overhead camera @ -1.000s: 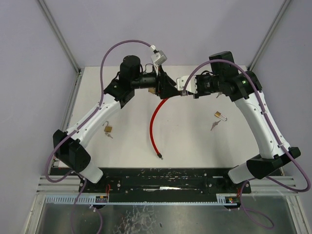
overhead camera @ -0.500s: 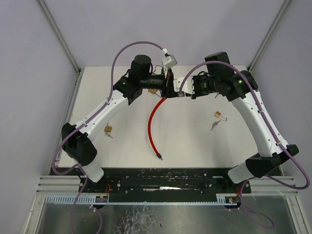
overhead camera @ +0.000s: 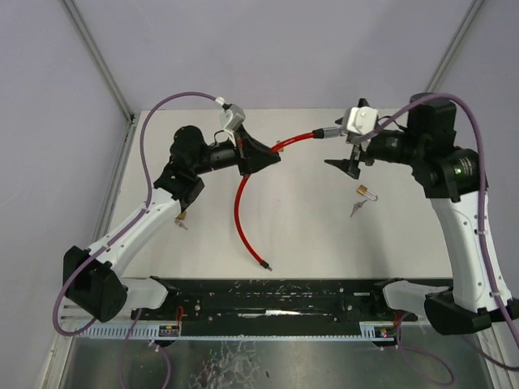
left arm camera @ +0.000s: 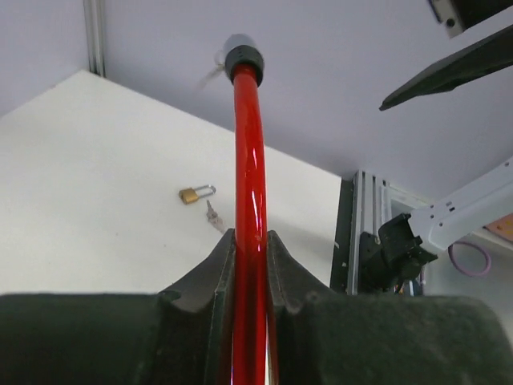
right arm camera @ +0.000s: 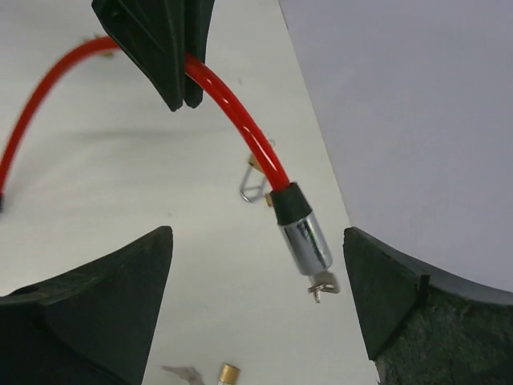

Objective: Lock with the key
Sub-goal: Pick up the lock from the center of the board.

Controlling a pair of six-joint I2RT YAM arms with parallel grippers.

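Top external view, from the left: a small brass padlock [overhead camera: 180, 215] lies on the tabletop [overhead camera: 324, 235] near its left edge, partly under the left arm [overhead camera: 146, 219], which reaches diagonally toward the far middle. The left pincer [overhead camera: 270, 154] is pressed together on the red cable lock [overhead camera: 240, 212], pinching it some way back from its metal end. From that grip one part of the cable droops and curves toward the near edge, and its black-capped tail [overhead camera: 266, 265] rests on the tabletop. The other part arches rightward through the air to the chrome head [overhead camera: 322, 131]. In the left wrist view the two fingers [left arm camera: 212, 265] squeeze the cable from both sides, and it rises straight up from between them.

The right wrist view shows the chrome head in mid-air, framed in the gap between that pincer's two spread fingers and touching neither. A small metal piece [right arm camera: 321, 286] juts from the head's tip. It is possibly the key, though too blurred to be sure. The right pincer [overhead camera: 350, 165] is spread wide with nothing in it, just right of the head and above the tabletop. Further toward the right edge, a second brass padlock [overhead camera: 366, 192] lies flat, with loose keys [overhead camera: 355, 210] just beside it on its near side.
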